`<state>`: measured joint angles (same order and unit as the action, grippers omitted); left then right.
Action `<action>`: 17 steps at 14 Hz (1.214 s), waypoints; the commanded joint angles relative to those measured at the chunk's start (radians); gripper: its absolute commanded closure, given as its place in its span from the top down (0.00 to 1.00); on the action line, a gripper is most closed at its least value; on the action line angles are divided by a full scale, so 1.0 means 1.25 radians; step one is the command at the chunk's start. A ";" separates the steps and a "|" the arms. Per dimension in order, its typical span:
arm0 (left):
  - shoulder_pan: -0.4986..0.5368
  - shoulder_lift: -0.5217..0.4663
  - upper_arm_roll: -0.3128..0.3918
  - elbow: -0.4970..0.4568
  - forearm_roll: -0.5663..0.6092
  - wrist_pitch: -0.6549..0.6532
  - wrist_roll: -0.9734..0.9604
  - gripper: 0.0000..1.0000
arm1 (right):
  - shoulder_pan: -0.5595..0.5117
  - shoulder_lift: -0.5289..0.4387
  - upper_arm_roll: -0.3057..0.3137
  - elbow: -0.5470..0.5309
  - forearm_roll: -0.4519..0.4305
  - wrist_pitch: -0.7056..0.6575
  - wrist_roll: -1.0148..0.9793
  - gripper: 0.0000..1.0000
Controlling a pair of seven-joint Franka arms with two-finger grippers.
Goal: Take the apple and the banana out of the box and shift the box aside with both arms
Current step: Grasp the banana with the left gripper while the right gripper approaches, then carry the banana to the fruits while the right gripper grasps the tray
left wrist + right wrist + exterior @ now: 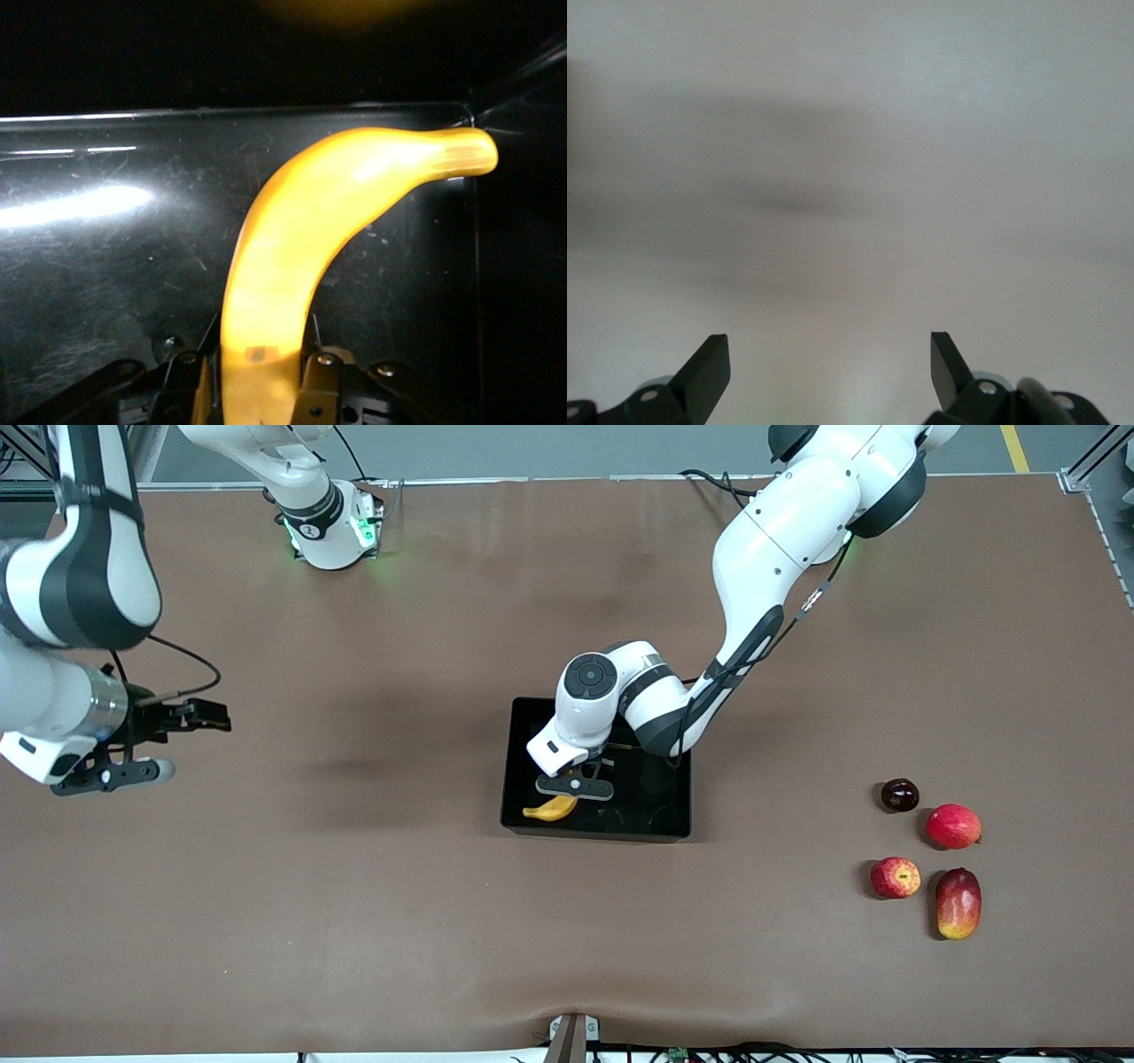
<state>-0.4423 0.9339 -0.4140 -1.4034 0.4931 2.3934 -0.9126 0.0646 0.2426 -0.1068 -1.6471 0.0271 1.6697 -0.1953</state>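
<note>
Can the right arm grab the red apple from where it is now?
Probably not easily. The right gripper hangs open at its own end of the table, and the apple lies at the left arm's end, with the box and the left gripper holding the banana in between.

Box [106,230] glossy black plastic, finely scratched; banana [310,239] smooth, waxy sheen, possibly plastic; table [354,921] matt brown.

one banana [551,809], one black tray [523,779], two apples [896,877] [953,825], one mango [958,903], one dark round fruit [899,794]
</note>
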 commanded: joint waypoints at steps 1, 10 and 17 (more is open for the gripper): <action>0.008 -0.022 0.002 0.005 0.023 0.007 -0.017 0.00 | -0.068 0.044 0.009 0.068 0.003 0.003 -0.118 1.00; 0.037 -0.120 -0.007 0.006 -0.018 -0.050 -0.022 0.00 | 0.010 0.050 0.012 0.030 0.206 -0.062 0.193 1.00; 0.236 -0.229 -0.044 -0.016 -0.063 -0.234 0.092 0.00 | 0.162 0.060 0.012 -0.010 0.218 0.094 0.327 1.00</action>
<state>-0.2442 0.6896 -0.4388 -1.3778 0.4436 2.1444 -0.8635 0.2181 0.3160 -0.0835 -1.6483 0.2763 1.7449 0.1682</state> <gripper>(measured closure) 0.652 0.000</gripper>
